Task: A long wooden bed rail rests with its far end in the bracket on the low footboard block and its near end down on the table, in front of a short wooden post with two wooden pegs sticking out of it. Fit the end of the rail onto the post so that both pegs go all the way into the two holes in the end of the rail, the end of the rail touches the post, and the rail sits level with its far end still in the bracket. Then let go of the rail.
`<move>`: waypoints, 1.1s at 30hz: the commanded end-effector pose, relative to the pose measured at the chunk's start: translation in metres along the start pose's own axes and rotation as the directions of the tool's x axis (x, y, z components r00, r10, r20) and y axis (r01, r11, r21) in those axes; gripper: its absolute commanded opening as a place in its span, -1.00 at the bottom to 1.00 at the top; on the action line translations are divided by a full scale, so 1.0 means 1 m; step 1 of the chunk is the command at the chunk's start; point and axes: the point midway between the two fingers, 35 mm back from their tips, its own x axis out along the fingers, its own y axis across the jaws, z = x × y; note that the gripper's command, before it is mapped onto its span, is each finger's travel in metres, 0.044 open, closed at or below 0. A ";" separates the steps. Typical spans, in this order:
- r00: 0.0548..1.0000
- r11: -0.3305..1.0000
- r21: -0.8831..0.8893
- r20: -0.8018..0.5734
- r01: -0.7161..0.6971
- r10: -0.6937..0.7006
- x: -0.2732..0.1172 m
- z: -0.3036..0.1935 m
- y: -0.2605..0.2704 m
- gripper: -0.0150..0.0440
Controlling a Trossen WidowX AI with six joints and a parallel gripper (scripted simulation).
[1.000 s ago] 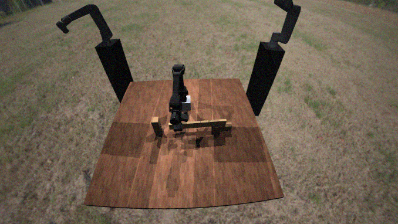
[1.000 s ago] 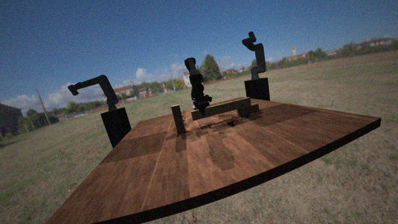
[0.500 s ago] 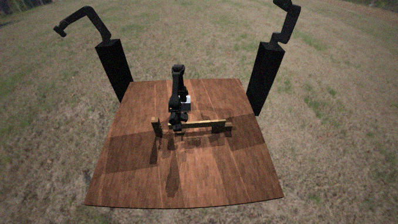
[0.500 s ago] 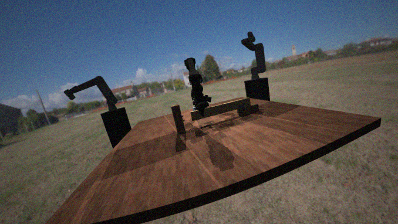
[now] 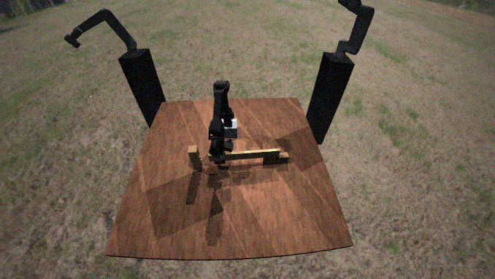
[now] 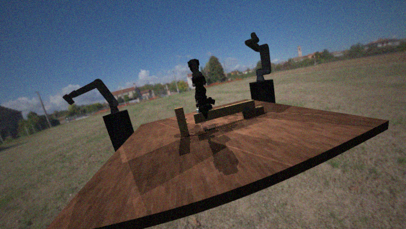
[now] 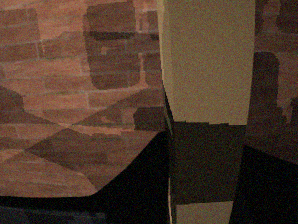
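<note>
- pincer [image 5: 220, 161] [image 6: 205, 117]: closed on the bed rail [image 5: 252, 154] [image 6: 229, 111] [image 7: 210, 60], toward its near end.
- rail: raised above the table [image 5: 263, 219] [image 6: 167, 180], far end at the footboard block [image 5: 284, 158] [image 6: 259, 111].
- post [image 5: 195, 158] [image 6: 181, 121]: upright, apart from the rail's near end.

The long, pale wooden rail [image 5: 253, 155] [image 6: 229, 110] [image 7: 210, 65] is gripped in the claw [image 5: 220, 159] [image 6: 205, 117] near its near end, raised off the table. Its far end meets the low footboard block [image 5: 284, 158] [image 6: 259, 111], well out from the claw. Opposite, beyond the claw, the upright post [image 5: 195, 158] [image 6: 181, 121] (pegs [image 6: 187, 123] barely discernible) stands apart from the rail.
</note>
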 end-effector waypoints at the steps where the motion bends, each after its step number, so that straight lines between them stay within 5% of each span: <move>1: 1.000 1.000 -0.004 -0.001 0.006 -0.006 -0.002 -0.002 -0.003 -0.49; 33: 1.000 1.000 -0.004 -0.002 0.006 -0.006 -0.001 -0.012 -0.003 -0.49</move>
